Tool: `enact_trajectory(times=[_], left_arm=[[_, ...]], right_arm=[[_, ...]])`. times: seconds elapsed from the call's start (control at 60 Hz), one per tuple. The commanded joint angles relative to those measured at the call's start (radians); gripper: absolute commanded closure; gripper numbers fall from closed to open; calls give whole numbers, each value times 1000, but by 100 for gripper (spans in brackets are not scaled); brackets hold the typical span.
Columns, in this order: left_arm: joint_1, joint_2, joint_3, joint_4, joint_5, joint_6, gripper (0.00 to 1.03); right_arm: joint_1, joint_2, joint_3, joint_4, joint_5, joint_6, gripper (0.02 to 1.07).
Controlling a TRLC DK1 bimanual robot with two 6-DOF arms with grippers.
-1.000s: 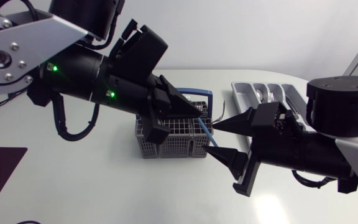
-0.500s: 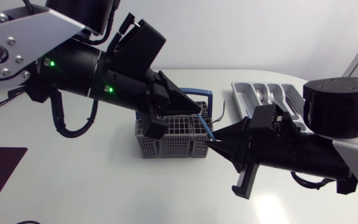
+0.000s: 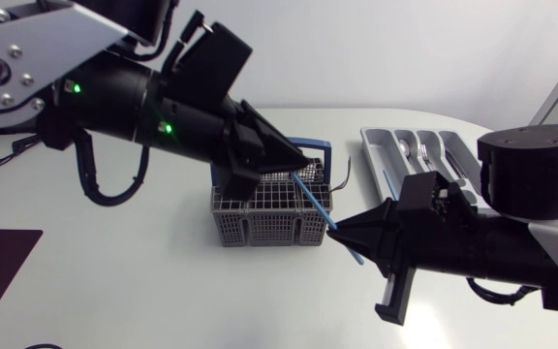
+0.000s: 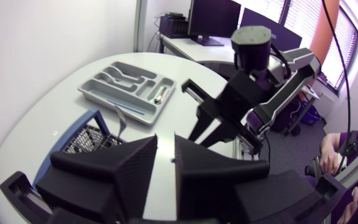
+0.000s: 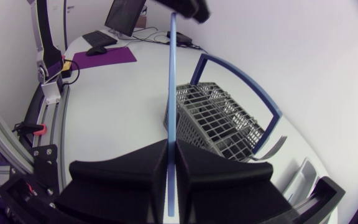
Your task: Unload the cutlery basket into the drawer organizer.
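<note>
Head view first: we're partway through, nearly done by the look of it. Our right claw (image 3: 342, 231) is clamped on a thin blue utensil (image 3: 316, 206). The utensil sits squeezed between its fingers and pokes up ahead of it, off the table, just beside the cutlery basket (image 3: 260, 221). The utensil's far end meets the tip of our left claw (image 3: 308, 167), which hangs over the basket. Whether that one actually grips it we can't tell (the left wrist view doesn't settle it). The drawer organizer (image 3: 371, 143) lies off to the side of the right claw, back along its own arm. It already holds a spoon (image 3: 407, 148) and another blue piece (image 4: 124, 106), so a fair share looks done. Left to do: drop this utensil in, then at least the fork (image 5: 273, 147) sticking out of the basket beyond the right claw. As for what's in the way, we'd guess two things: the left claw parked at that upper end, and the right arm's own bulk over the organizer's near end.
</note>
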Motion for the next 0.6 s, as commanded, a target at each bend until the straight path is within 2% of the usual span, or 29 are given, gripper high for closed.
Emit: enact_trajectory(times=[0.0,0.117,0.217,0.417,0.583], left_arm=[[45,8,66,41,-8,-43,6],[98,2,75,107,-8,-109,5],[122,3,69,126,-16,-120,5],[65,19,21,149,-115,-69,5],[22,29,-17,161,-183,-20,5]], right_arm=[[-37,-37,0,-46,-23,-19,101],[-138,-92,0,-109,-60,-54,101],[-268,-123,0,-159,-117,-100,101],[-564,-67,15,-161,-230,-159,101],[-690,81,43,-55,-243,-113,101]])
